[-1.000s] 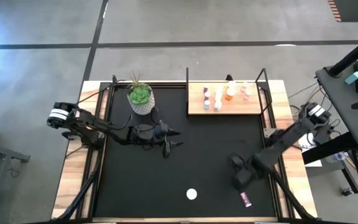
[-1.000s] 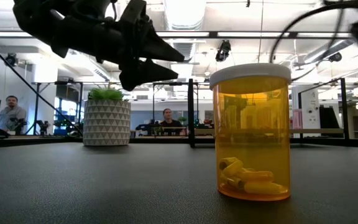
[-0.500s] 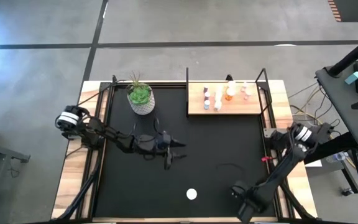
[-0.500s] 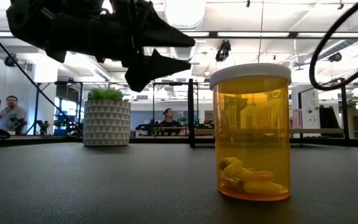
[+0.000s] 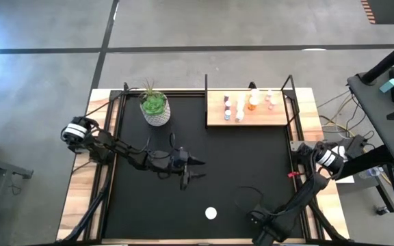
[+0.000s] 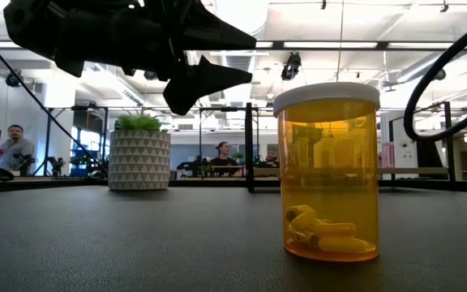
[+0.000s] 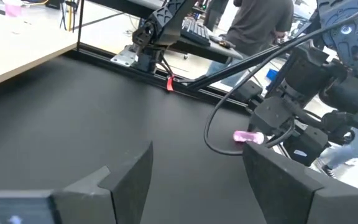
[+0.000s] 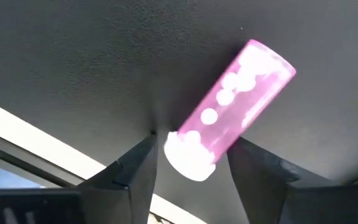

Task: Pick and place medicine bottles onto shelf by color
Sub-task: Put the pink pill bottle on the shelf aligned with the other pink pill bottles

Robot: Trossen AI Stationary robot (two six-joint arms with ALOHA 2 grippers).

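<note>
Your right gripper (image 8: 188, 163) is down at the mat's (image 5: 238, 157) near edge, close to the right corner, with the pink bottle (image 8: 229, 109) lying on its side between its fingers. The fingers flank the white-capped end, but you cannot tell whether they are pressing it yet. The wood border sits just beside that grip, so room is tight there.

Your left gripper (image 5: 191, 169) hangs above mid-mat with its fingers apart and nothing in them. Open mat lies all around it.

The orange bottle (image 6: 327, 172) stands upright near the front edge, well apart from both grippers. The shelf (image 5: 248, 109) at the far edge carries several bottles; the plant pot (image 5: 155, 108) stands to its left.
</note>
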